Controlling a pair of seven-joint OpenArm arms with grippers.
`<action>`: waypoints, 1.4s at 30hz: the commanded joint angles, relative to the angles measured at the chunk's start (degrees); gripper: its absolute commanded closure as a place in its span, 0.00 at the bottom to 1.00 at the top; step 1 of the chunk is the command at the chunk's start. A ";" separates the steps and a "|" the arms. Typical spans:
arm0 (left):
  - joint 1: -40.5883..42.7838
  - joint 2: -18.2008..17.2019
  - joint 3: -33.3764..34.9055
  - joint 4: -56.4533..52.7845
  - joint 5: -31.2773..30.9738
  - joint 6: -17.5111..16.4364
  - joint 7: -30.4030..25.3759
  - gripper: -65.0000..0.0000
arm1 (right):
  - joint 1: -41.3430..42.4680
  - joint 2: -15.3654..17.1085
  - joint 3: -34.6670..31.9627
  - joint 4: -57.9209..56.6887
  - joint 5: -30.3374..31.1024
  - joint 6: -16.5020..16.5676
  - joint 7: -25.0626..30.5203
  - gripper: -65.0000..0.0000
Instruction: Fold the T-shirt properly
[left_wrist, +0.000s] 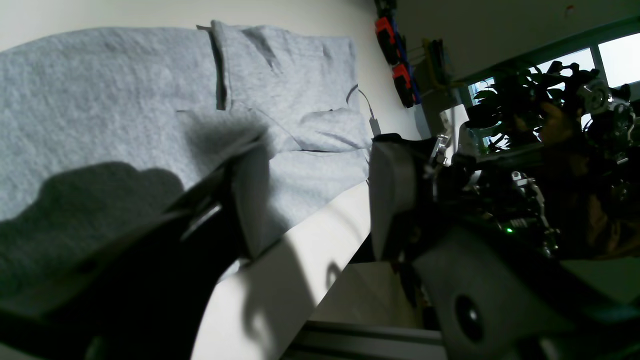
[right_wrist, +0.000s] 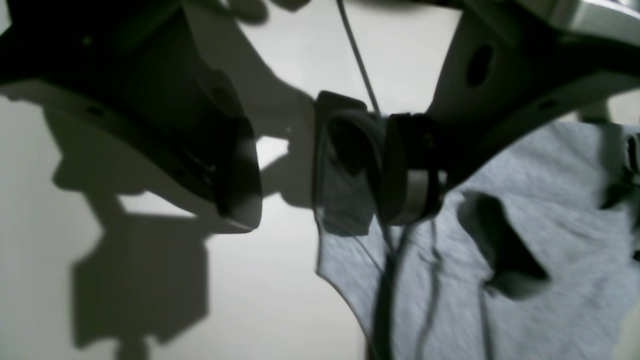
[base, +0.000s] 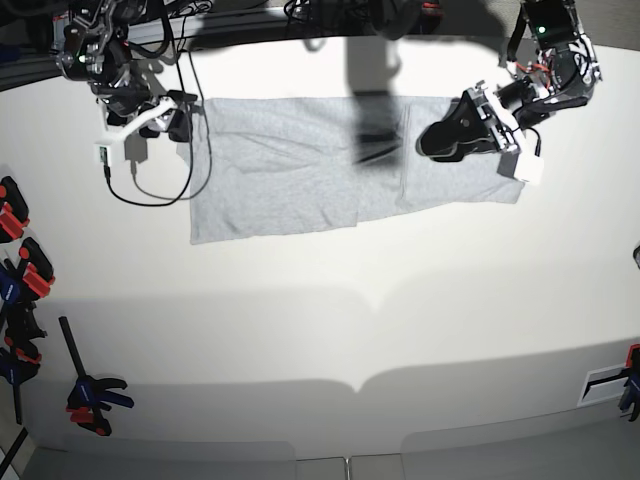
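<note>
Gaping right gripper (right_wrist: 320, 165) hovers above T-shirt (base: 290, 170) edge; nothing held.

Left wrist cam: my left claw (left_wrist: 310, 195) is mostly a dark silhouette, near finger (left_wrist: 150, 260) blurred and cut off at the bottom edge, so I can't see what's under it. T-shirt (left_wrist: 110, 110) runs off the left edge. Right wrist cam: right claw (right_wrist: 320, 165) is out of focus, upper parts cropped by the top edge; can't tell if cloth touches the finger (right_wrist: 410, 170). Base cam: T-shirt's far end is hidden behind the left claw (base: 440, 140); no lettering readable.
</note>
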 joint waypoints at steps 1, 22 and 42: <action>-0.44 -0.68 -0.26 0.85 -1.80 -0.22 -0.62 0.54 | -0.04 0.35 0.24 -0.61 -0.76 0.02 -0.28 0.44; -0.44 -0.68 -0.26 0.85 -1.80 -0.20 -0.62 0.54 | 8.31 -10.49 0.17 -7.04 6.01 6.56 -8.76 0.45; -0.44 -0.66 -0.26 0.85 -1.80 -0.24 -0.62 0.54 | 15.19 -4.02 12.46 -6.97 0.59 4.17 2.25 1.00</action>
